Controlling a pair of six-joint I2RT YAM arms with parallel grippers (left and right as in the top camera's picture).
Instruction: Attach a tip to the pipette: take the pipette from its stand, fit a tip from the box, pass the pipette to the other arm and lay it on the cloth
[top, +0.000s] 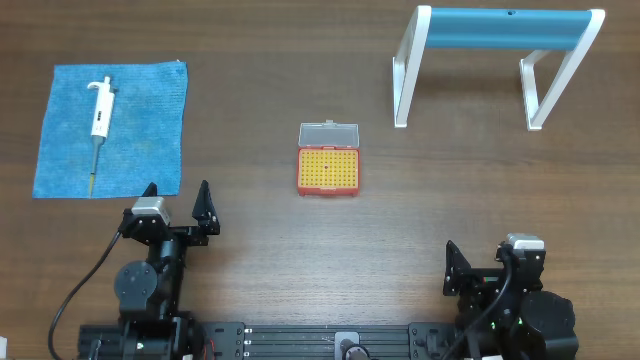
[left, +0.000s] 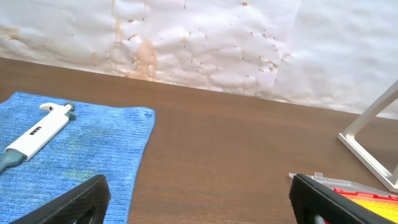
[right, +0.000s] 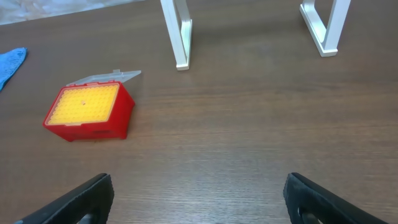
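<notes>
This looks like a lab workbench. A brown wood-grain table (top: 400, 240) carries lab gear. A pipette (top: 100, 110) lies on a blue cloth (top: 150, 140) at ten o'clock. A red box (top: 328, 172) of yellow tips sits near the middle with its clear lid open. A white-and-blue stand (top: 500, 28) is at one o'clock. Crumpled, stained white paper (left: 217, 43) covers the wall behind the table.

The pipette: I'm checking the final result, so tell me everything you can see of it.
The pipette has a white, plastic-looking body with a plunger knob and hooked finger rest at its top, a darker slim shaft, and a yellowish tip fitted. It lies flat on the left part of the blue cloth, tip end toward the arms' bases. Only the cloth touches it.
</notes>
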